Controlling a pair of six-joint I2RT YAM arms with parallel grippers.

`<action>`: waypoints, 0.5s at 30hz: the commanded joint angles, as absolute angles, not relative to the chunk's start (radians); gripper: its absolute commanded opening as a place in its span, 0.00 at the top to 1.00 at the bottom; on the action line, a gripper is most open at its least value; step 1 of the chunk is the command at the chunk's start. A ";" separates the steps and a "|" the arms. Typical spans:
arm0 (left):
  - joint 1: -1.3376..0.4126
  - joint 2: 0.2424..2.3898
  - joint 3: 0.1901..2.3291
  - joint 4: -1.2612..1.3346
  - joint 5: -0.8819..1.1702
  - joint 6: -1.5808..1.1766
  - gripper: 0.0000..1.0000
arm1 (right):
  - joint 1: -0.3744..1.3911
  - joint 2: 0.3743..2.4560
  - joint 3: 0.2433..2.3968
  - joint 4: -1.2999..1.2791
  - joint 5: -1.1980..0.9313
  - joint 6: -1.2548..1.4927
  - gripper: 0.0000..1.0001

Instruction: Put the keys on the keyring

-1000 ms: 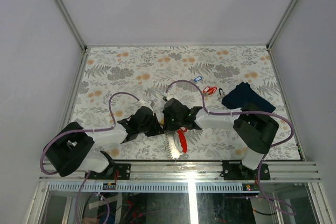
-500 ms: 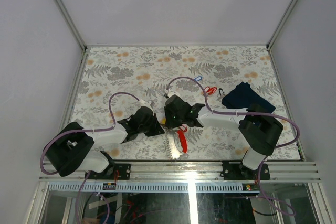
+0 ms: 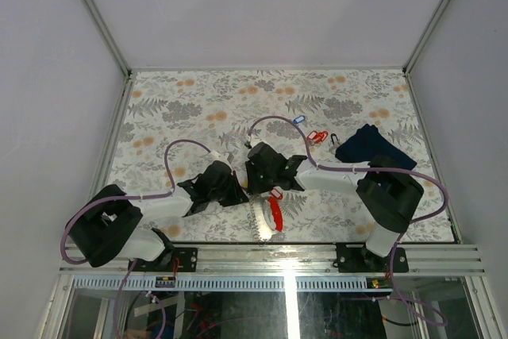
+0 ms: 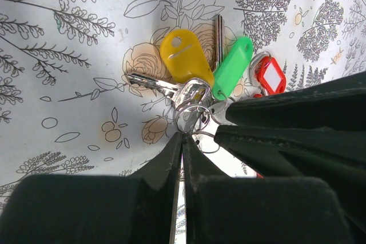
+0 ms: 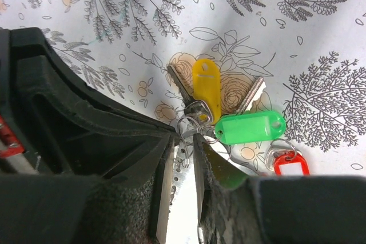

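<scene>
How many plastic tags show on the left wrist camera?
3: a yellow tag in the middle, a green tag right beside it, a red tag further right. More may be hidden.

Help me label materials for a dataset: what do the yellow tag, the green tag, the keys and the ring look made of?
The yellow tag and green tag look like plastic: smooth, glossy, evenly coloured, with soft highlights. The keys and ring look like metal: silvery and reflective, with bright glints. The alloy cannot be told.
</scene>
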State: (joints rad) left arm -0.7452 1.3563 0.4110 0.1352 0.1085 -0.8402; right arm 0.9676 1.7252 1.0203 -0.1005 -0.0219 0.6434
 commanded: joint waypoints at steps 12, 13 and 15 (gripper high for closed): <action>-0.742 1.391 0.384 0.065 0.074 -0.810 1.00 | 0.960 1.796 1.084 -0.160 -0.047 0.637 0.74; -0.743 1.393 0.385 0.066 0.074 -0.810 1.00 | 0.961 1.801 1.084 -0.159 -0.054 0.637 0.74; -0.743 1.394 0.386 0.066 0.075 -0.810 1.00 | 0.960 1.809 1.082 -0.154 -0.070 0.639 0.74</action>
